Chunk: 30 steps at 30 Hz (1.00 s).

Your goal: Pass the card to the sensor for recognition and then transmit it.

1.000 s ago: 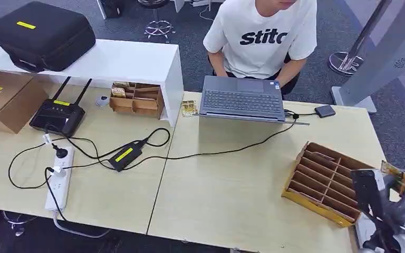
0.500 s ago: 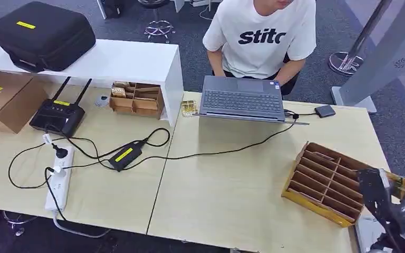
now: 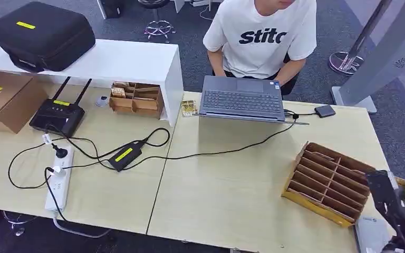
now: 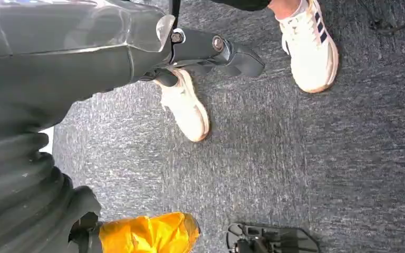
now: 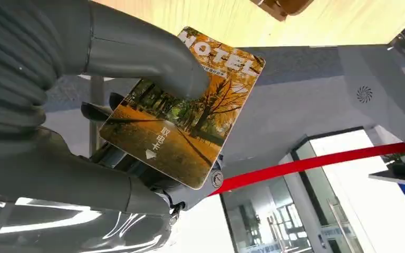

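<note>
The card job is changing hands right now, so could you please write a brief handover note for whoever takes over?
Right hand: grips the hotel card between thumb and fingers, at the table's right end beside the slotted cardboard tray.
Left hand: hangs by the floor, holding nothing.
Sensor: likely the grey pad at the table's near right corner, just below the right hand.
Done: card is in hand.
Left: present the card to the sensor, then pass it on, probably to the person seated behind the laptop.
</note>
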Motion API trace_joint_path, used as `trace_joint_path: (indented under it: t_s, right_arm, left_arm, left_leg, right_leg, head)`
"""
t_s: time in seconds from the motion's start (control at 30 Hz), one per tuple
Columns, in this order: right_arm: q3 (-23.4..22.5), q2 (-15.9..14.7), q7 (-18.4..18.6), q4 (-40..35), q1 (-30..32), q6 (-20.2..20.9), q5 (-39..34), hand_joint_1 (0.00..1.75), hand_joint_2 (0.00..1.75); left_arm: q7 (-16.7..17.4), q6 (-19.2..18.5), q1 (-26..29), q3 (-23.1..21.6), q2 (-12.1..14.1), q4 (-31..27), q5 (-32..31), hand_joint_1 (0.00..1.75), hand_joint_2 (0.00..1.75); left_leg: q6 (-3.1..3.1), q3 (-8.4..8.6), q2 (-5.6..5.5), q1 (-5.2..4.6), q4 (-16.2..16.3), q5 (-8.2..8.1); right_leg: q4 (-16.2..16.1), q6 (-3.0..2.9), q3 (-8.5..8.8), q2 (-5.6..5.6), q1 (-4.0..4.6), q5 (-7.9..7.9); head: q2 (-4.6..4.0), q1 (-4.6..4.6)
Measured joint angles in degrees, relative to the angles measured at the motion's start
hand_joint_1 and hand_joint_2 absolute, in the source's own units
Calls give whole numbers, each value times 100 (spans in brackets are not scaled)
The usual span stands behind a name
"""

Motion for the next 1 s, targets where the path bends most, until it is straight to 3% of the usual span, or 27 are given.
trace_joint_path:
  t_s: [0.1, 0.37, 0.6, 1.0]
  right_arm:
    - [-59, -123, -20, 270, -160, 129, -114, 175, 175]
    - [-315, -725, -389, 2396, -1095, 435, -203, 175, 175]
    - [-360, -881, -382, 3942, -1578, 636, -145, 175, 175]
    - [-439, -1069, -444, 5117, -2102, 780, -107, 175, 175]
  left_arm:
    - [39, -59, -11, 0, 0, 0, -96, 0, 175]
    - [203, -177, -100, -2, 7, 0, -326, 0, 175]
    - [267, -240, -201, -26, 4, 0, -431, 0, 175]
    - [284, -254, -215, -66, 2, 0, -463, 0, 175]
  left_leg:
    - [0, 0, 2, -1, 0, 0]
    - [12, 0, 1, -5, 5, 8]
    - [11, 0, 0, -3, 4, 8]
    - [12, 5, 4, -1, 7, 7]
  right_leg:
    - [0, 0, 0, 3, -1, 1]
    - [-5, 15, 3, 1, -5, 15]
    - [-3, 15, -1, 1, -3, 14]
    - [-7, 18, 11, 6, -1, 16]
  head:
    - [0, 0]
    - [0, 2]
    - [0, 2]
    - [0, 2]
